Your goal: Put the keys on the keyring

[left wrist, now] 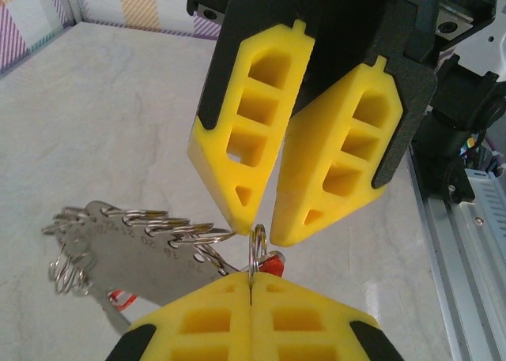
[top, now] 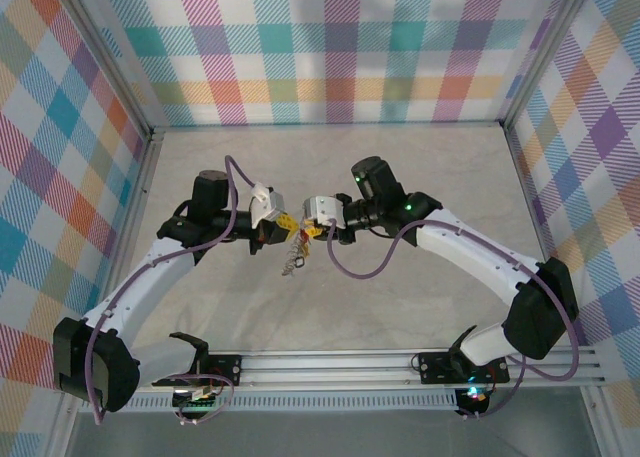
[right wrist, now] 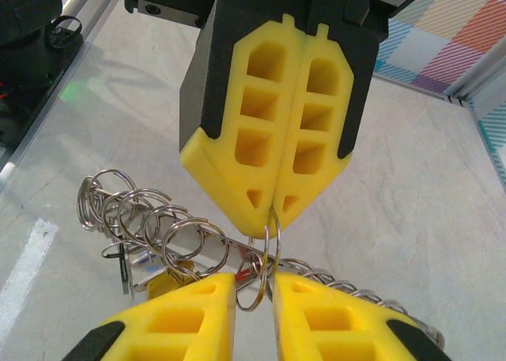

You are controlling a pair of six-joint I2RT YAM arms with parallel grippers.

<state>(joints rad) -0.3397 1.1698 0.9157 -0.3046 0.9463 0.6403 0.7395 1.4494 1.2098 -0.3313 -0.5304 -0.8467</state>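
Clamping the keyring (left wrist: 254, 254) edge-on with the left gripper (left wrist: 251, 286), jaws pressed fully together on the thin grey wire. Meeting it nose to nose with the right gripper (left wrist: 266, 231) on the opposite side of the keyring, jaws standing slightly parted with the top of the ring in the gap. Not pinching the wire, merely straddling it.

Holding the keyring in mid-air, clear of the pale marbled desk (left wrist: 103, 124), between the two arms in the overhead view.

Trailing just beside the keyring: a flat grey metal strip (left wrist: 118, 246) threaded with a row of wire loops (right wrist: 146, 211). Hanging as one bunch under the keyring when seen from above (top: 292, 255).

Showing a red tag (left wrist: 273, 262) right against the keyring, half hidden behind the left fingertips. Glimpsing a second scrap of red lower on the strip, farther from the keyring. Key blades too small to make out.
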